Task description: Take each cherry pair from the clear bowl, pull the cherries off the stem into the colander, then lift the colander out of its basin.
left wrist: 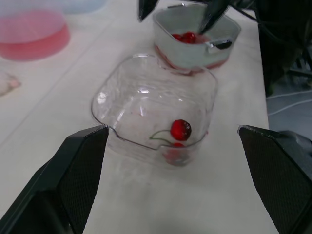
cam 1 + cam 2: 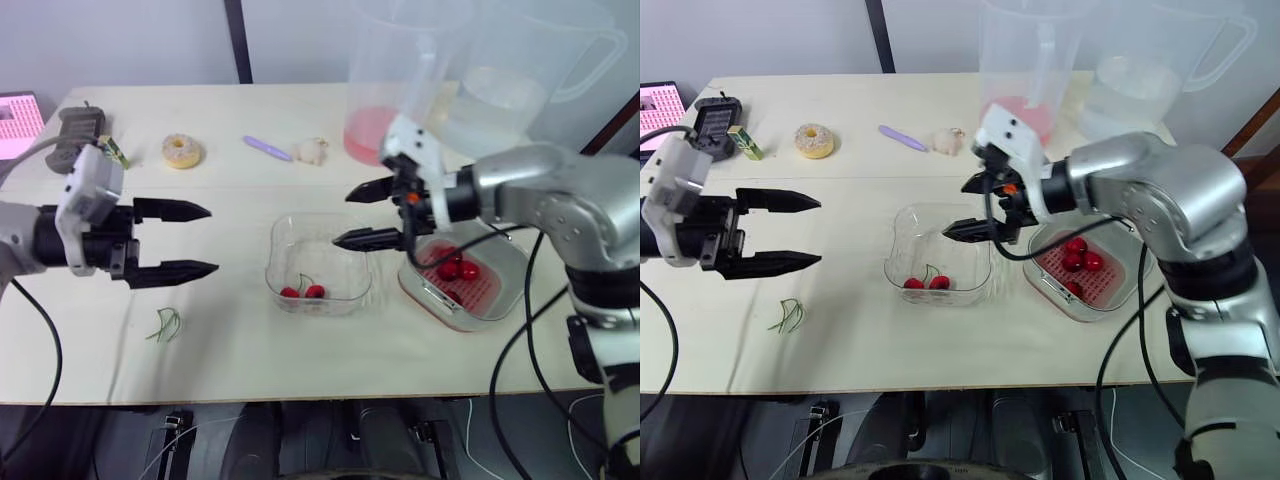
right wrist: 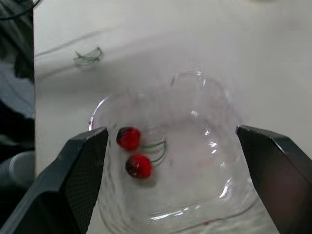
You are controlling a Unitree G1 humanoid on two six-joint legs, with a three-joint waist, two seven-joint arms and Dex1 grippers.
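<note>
One clear bowl (image 2: 283, 240) is sitting near the middle of the tabletop (image 2: 250, 365), toward its front edge; inside, by the front wall, one cherry pair (image 2: 302, 291) is lying, two red cherries joined on a green stem. Just beside the bowl, toward the right edge, one red colander (image 2: 485, 290) is resting in its basin (image 2: 520, 262); at least three loose cherries (image 2: 458, 268) are lying in it, and an exact count is not possible.

Two grippers are showing; the left gripper (image 2: 213, 239) is hanging over the left half of the tabletop, fingers spread wide and carrying nothing; the right gripper (image 2: 341, 218) is hovering over the bowl's right rim, likewise spread wide and empty.

One small heap of green stems (image 2: 166, 324) is lying near the front-left corner. Along the far edge two big clear jugs are standing; one jug (image 2: 385, 80) is holding pink liquid, the other jug (image 2: 530, 70) clear liquid; further left one pale lump (image 2: 313, 150), one purple stick (image 2: 267, 148) and one doughnut (image 2: 182, 151) are lying in a row.

Bare tabletop is lying open between the left gripper and the bowl, and along the front edge.
</note>
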